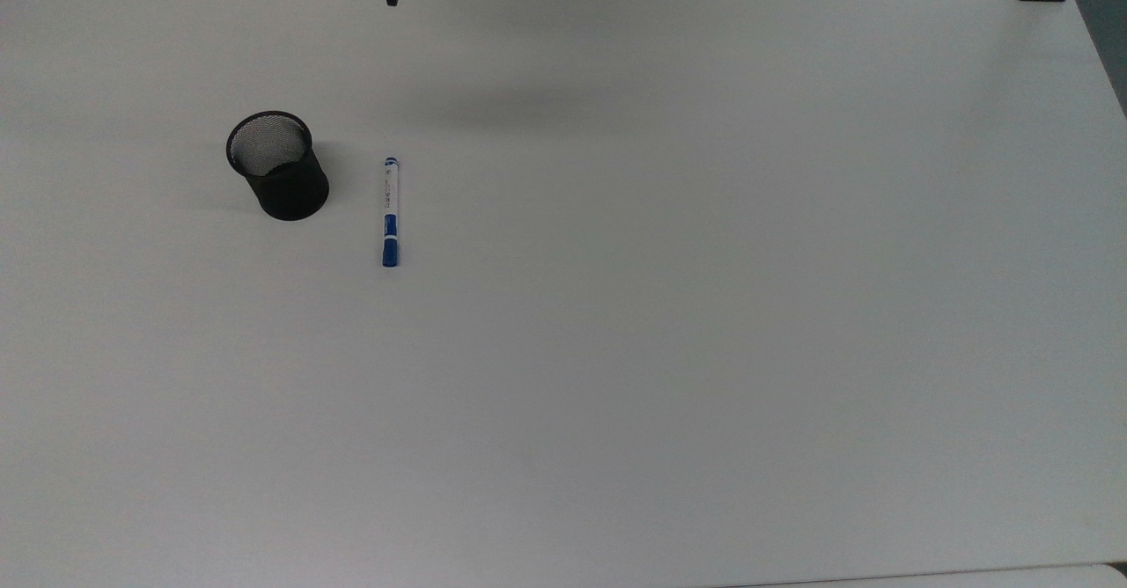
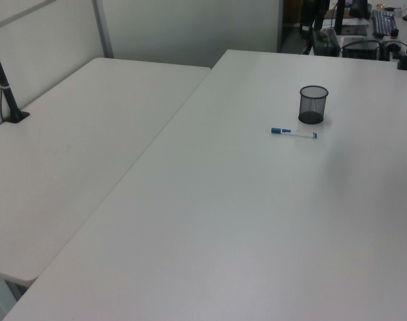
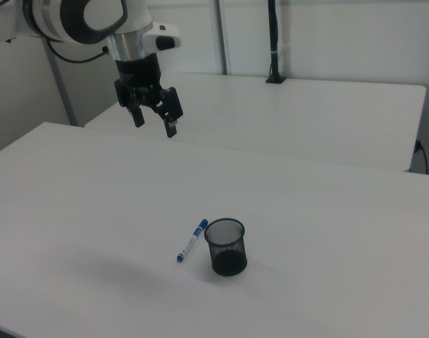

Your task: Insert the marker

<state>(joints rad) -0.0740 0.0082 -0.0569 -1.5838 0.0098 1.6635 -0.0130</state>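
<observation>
— Where is the marker right now?

— Lying flat on the white desk, in the upper left part of the top view. Its blue cap points toward the bottom of the frame, the small blue end tip toward the top. In the right view it lies slanted just left of centre in the lower half, cap end uppermost.

— And the black mesh cup?

— Standing upright to the marker's left in the top view, near it but apart. Its mouth is open and nothing sticks out of it. In the left view the cup stands in the upper right, with the marker just below it in the frame.

— What about the claw?

— In the right view it hangs in the upper left of the frame, well above the desk and well apart from both marker and cup. Its two dark fingers are spread, released, with nothing between them.

— Anything else?

— A black post stands at the back in the right view.
</observation>
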